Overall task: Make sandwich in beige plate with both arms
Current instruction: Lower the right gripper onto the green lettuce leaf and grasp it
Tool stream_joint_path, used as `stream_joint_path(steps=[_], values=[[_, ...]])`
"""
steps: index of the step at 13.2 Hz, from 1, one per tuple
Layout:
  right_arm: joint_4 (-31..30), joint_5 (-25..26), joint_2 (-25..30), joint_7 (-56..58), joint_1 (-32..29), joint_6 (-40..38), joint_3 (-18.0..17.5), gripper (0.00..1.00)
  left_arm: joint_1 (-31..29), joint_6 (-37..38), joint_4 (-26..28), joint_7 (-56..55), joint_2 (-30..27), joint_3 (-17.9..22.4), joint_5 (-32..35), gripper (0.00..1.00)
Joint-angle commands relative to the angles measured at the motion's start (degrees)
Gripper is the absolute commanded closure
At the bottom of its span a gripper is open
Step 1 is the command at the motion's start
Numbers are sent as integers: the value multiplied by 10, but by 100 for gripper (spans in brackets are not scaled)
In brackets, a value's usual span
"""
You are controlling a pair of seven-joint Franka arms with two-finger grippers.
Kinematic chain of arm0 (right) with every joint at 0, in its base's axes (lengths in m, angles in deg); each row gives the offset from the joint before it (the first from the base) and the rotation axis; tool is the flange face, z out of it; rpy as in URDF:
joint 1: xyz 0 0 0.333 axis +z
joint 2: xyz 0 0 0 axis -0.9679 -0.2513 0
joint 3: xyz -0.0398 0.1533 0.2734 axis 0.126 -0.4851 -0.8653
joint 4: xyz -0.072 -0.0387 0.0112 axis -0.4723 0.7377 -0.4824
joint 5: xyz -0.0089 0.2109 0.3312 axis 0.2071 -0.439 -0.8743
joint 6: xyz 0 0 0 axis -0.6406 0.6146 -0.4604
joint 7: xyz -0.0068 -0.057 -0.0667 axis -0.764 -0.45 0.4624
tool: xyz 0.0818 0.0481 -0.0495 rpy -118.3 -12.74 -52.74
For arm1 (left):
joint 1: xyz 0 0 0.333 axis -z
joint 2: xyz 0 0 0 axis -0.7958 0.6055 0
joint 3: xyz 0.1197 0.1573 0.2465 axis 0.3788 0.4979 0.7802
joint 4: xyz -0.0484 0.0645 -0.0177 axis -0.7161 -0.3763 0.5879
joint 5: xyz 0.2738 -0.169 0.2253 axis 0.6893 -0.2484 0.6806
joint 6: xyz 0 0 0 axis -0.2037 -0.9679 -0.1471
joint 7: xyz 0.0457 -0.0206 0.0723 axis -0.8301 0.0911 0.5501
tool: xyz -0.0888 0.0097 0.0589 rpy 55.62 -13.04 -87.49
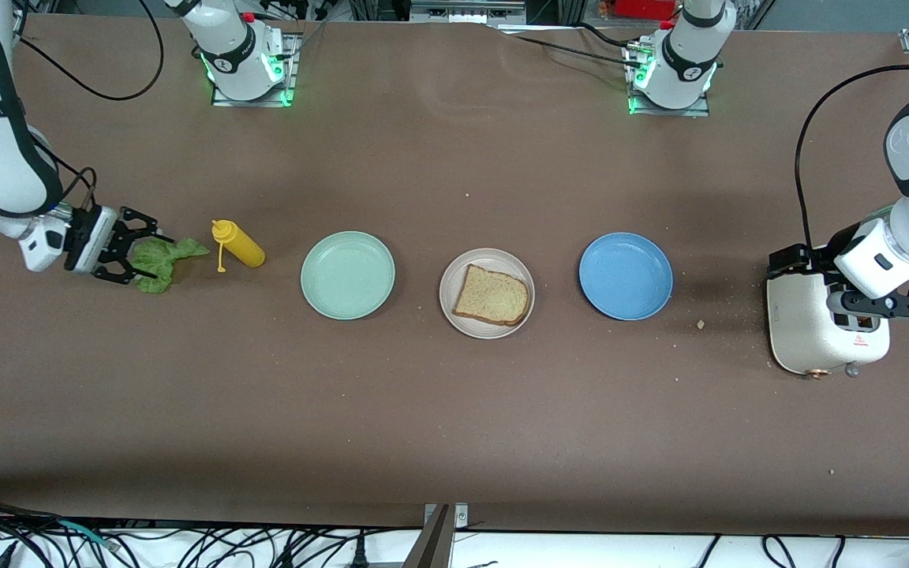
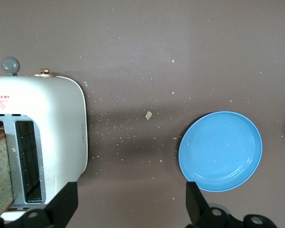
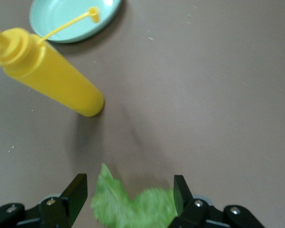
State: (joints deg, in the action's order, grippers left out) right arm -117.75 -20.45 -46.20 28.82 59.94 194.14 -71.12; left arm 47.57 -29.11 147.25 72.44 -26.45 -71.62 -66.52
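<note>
Sitting nearest the front camera is the toaster point(image 1: 813, 335) at the left arm's end of the table, with a slice of bread point(image 2: 1, 175) showing in one slot in the left wrist view. The left gripper point(image 1: 884, 309) hangs over the toaster top, jaws spread wide, holding nothing. Crumbs point(image 2: 148, 115) lie scattered on the table point(image 1: 454, 418) between the toaster and the blue plate point(image 1: 626, 275).

Three plates sit in a row across mid-table: blue plate toward the left arm's end, beige plate point(image 1: 487, 293) in the middle, mint-green plate point(image 1: 348, 274) toward the right arm's end. The beige plate carries one slice of toast point(image 1: 492, 297), lying flat, nothing on top of it. The other two plates hold nothing.

A yellow squeeze bottle point(image 1: 240, 244) stands upright near the mint-green plate, cap dangling on its strap. Just beside it, toward the right arm's end, a lettuce leaf point(image 1: 161, 261) rests on the table. The right gripper point(image 1: 132, 254) is at the leaf, jaws open, fingers point(image 3: 76, 192) straddling its edge; whether they touch the leaf cannot be told.
</note>
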Motion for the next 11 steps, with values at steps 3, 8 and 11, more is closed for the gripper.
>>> stream_joint_path(steps=[3,8,11], values=[[30,131,21,-255,-1,7,-26,1,-4,4,-7,-8,-1,-5,23,0],[31,256,28,-623,-1,8,-51,1,-11,2,-7,-5,-1,-5,47,0],[30,297,16,-796,-1,9,-65,1,-22,2,-7,-1,-1,-6,47,0]])
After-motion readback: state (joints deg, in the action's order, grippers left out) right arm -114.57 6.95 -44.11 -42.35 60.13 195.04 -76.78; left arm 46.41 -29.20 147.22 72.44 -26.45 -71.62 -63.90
